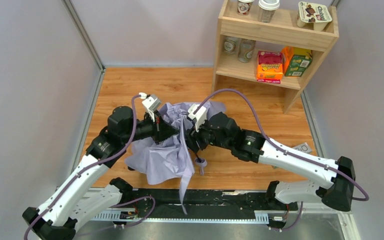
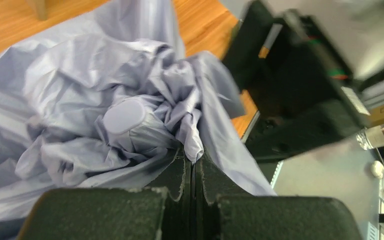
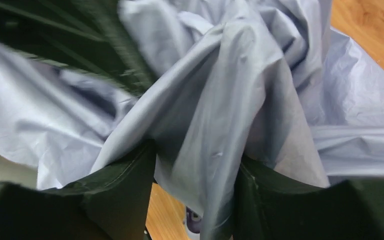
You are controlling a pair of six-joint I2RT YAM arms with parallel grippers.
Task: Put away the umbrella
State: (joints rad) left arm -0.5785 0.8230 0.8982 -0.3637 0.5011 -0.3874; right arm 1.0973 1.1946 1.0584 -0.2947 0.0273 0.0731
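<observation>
The umbrella [image 1: 162,157] hangs as a crumpled lavender heap above the middle of the wooden table [image 1: 260,115], right between my two grippers, and a narrow strip of its fabric trails over the near edge. In the left wrist view, the left gripper [image 2: 194,175] has its jaws pressed almost together, pinching a small fold of fabric at the tips. The umbrella's rounded, cloth-covered end sits just beyond them. In the right wrist view, the right gripper [image 3: 195,190] has its jaws wider apart, opening around a thick bundle of taut pleats that fills the gap between them. From above, both grippers meet over the heap. A wooden shelf [image 1: 280,30] stands at the far right.
</observation>
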